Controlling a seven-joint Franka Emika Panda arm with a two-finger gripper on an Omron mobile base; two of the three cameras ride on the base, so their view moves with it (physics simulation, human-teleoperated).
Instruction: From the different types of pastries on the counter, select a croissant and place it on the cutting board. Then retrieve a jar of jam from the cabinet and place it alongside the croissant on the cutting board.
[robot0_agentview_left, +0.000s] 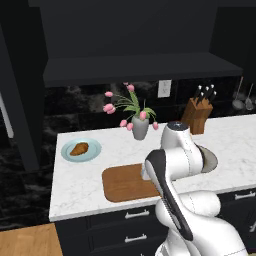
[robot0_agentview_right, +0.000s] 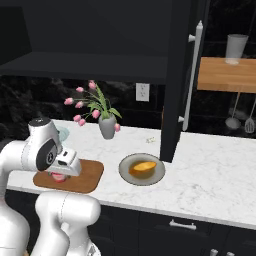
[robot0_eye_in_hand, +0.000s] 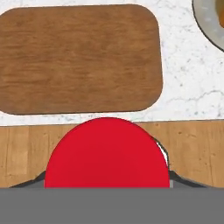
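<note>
The red jar of jam (robot0_eye_in_hand: 107, 153) sits between the fingers of my gripper (robot0_eye_in_hand: 107, 183), which is shut on it. In the right base view the jar (robot0_agentview_right: 59, 177) hangs under the hand, over the near edge of the brown cutting board (robot0_agentview_right: 86, 176). The hand view looks down on the bare board (robot0_eye_in_hand: 78, 57), with the jar nearer the counter's front edge. The croissant (robot0_agentview_left: 79, 148) lies on the light blue plate (robot0_agentview_left: 94, 151) at the left of the counter (robot0_agentview_left: 75, 185), apart from the board (robot0_agentview_left: 122, 184). The black cabinet (robot0_agentview_left: 130, 35) hangs above.
A grey plate (robot0_agentview_right: 155, 176) with the orange-yellow bun (robot0_agentview_right: 143, 167) lies right of the board. A vase of pink tulips (robot0_agentview_left: 140, 127) and a knife block (robot0_agentview_left: 197, 116) stand at the back. An open black cabinet door (robot0_agentview_right: 177, 80) juts out over the counter's right half.
</note>
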